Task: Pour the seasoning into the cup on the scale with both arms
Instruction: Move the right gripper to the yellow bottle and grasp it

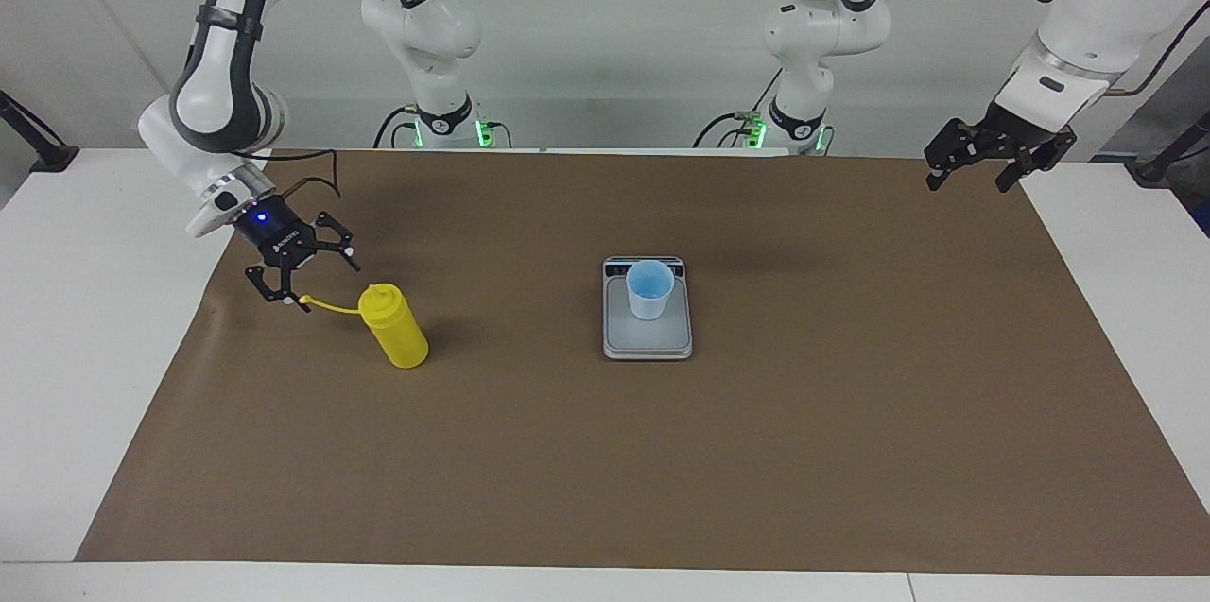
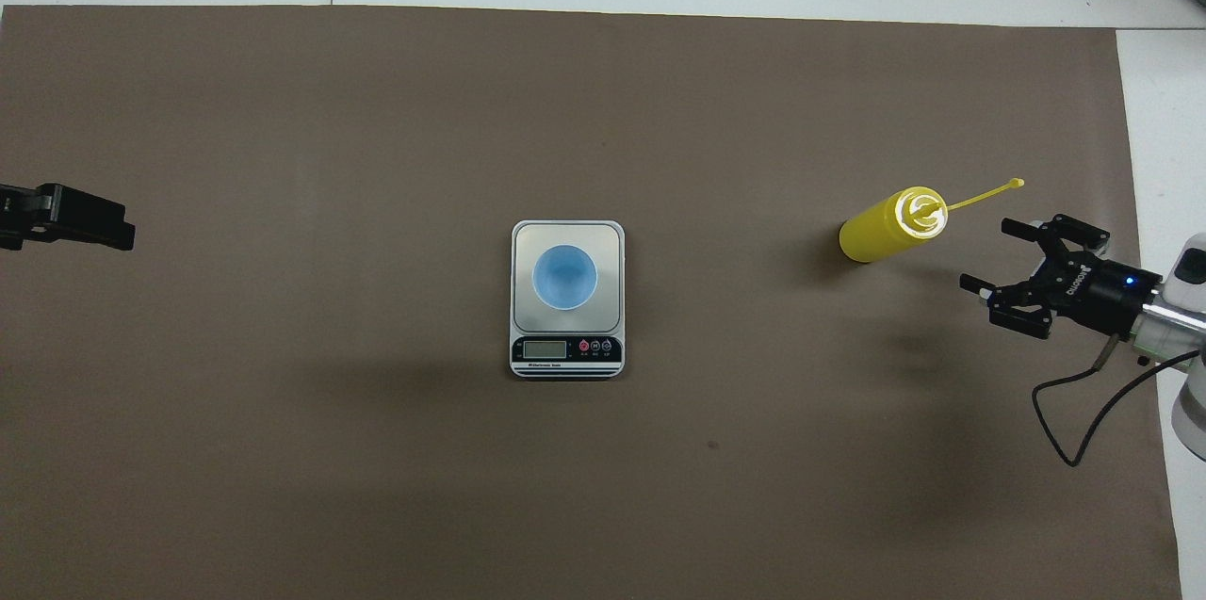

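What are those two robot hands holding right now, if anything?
Nothing. The right end effector is open beside the yellow bottle, not touching it. The left end effector is open over the table's edge, waiting.

Cup [image 2: 564,277] on scale [image 2: 566,359]

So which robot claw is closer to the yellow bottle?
The right gripper, open beside the yellow bottle near its cap strap, not touching it. The left gripper hangs open over the mat's edge at the left arm's end of the table.
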